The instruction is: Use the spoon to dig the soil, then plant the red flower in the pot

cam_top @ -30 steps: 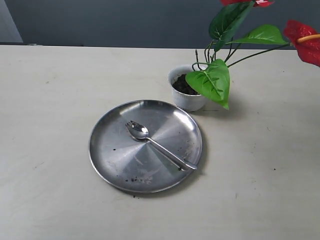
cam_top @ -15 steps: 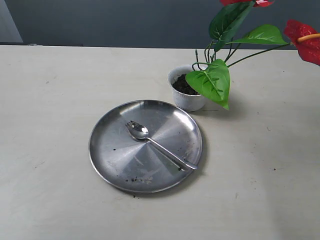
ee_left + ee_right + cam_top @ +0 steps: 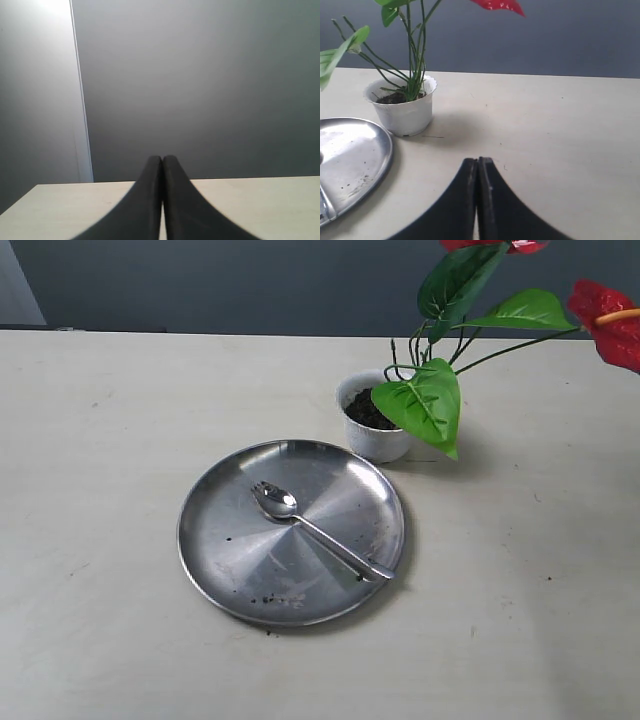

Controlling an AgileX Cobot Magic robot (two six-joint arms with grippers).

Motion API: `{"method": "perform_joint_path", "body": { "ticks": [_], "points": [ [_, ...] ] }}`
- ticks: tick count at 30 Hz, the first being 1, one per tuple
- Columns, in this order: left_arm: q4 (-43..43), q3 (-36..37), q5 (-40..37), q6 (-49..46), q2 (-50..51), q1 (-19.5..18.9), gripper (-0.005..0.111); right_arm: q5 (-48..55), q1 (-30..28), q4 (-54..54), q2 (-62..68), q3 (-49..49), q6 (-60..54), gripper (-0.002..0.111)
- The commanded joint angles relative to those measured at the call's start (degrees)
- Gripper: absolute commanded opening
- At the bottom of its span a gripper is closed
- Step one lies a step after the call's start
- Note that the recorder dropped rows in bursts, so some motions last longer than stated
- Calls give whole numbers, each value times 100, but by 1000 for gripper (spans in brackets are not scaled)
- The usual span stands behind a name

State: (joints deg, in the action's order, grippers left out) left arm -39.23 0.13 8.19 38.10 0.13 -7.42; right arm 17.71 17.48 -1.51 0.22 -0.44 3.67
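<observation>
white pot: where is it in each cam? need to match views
Exterior view: white pot upper right of centre, just behind the steel plate.
Left wrist view: not in it; only the shut left gripper, table and wall.
Right wrist view: pot at upper left.
Shared landmark: steel plate beside the pot.

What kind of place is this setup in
Probably a lab or office test bench, not a garden: a plain pale table against a bare grey wall, with an artificial-looking red flower in a small white pot.
</observation>
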Motion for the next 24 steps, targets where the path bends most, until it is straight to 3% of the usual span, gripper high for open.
{"method": "perform_joint_path", "body": {
  "ticks": [1,24],
  "points": [
    [41,-13,58,31,-13,25,0,-33,-36,-72,-22,44,12,0],
    [41,-13,41,31,-13,25,0,-33,-36,78,-22,44,12,0]
  ]
}}
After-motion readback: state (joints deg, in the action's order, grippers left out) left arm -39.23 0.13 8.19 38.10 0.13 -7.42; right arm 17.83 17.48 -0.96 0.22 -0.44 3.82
